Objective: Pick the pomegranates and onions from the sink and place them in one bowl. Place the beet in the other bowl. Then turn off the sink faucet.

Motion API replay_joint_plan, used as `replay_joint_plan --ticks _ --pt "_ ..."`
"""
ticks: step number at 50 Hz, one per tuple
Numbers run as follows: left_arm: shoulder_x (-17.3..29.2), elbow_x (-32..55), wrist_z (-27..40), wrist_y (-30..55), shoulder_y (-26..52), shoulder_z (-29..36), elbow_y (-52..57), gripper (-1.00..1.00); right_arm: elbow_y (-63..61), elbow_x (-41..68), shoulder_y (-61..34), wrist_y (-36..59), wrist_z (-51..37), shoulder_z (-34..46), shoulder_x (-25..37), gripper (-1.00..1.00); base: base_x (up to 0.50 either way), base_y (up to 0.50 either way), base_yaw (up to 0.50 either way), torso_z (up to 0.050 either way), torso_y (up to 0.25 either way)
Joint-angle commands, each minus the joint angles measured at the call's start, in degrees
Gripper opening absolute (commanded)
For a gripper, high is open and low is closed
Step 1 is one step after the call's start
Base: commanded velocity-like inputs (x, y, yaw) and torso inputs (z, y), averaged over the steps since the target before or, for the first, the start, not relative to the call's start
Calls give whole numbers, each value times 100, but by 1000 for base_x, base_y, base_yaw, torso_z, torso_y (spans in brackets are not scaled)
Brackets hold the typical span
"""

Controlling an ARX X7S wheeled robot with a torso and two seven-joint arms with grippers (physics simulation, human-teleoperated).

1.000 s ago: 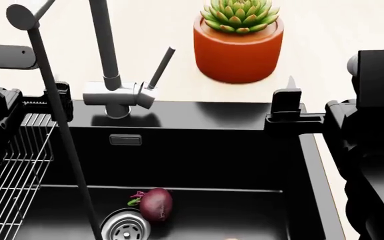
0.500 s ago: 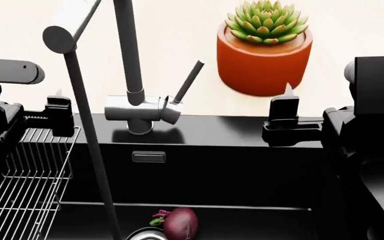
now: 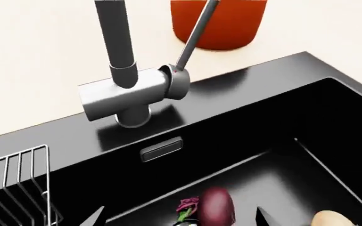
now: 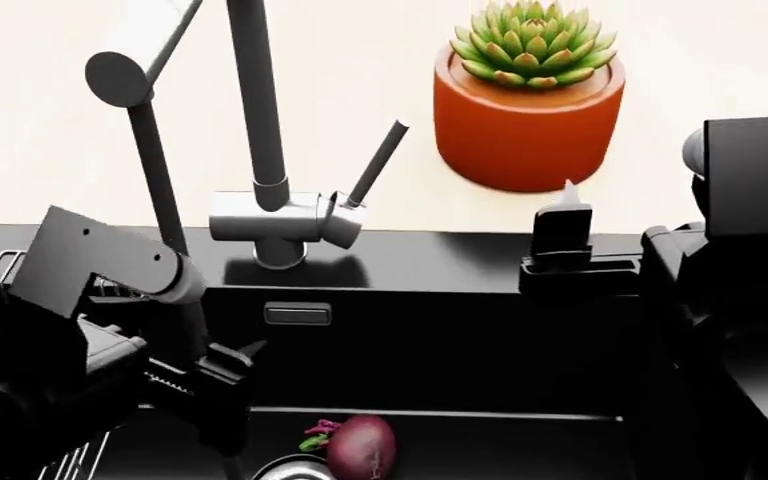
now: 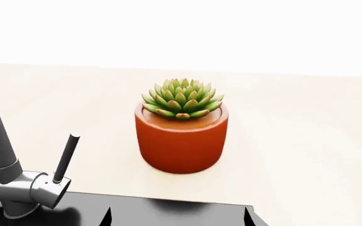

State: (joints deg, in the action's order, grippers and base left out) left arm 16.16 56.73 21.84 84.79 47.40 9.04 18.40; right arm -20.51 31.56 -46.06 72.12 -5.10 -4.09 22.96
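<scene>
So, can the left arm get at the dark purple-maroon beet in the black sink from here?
Probably yes: the left tool hangs over the black basin, and nothing lies between it and the dark purple-maroon beet below.

my left wrist view cuts off the onion (image 3: 337,219) and the beet (image 3: 216,207); my gripper tips barely show.

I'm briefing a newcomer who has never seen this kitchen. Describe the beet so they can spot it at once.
Start at the black sink below the tall grey faucet. On the basin floor beside the round steel drain lies the beet. It is a dark purple-maroon root with a pink-green stem tuft, unlike the pale tan bulb nearby.
</scene>
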Motion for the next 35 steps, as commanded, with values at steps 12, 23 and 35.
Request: replay_joint_plan --ticks 12,23,35 --pt "-70 4905 3597 157 713 1984 -1231 100 -25 54 216 73 21 -5 -21 100 0 0 0 0 0" --pt "-201 6197 4859 -801 502 2841 -1792 100 -60 87 406 38 32 -22 23 100 0 0 0 0 0" --pt "-311 5499 4731 -1047 532 3133 -2111 100 -206 174 535 142 16 -69 90 100 0 0 0 0 0"
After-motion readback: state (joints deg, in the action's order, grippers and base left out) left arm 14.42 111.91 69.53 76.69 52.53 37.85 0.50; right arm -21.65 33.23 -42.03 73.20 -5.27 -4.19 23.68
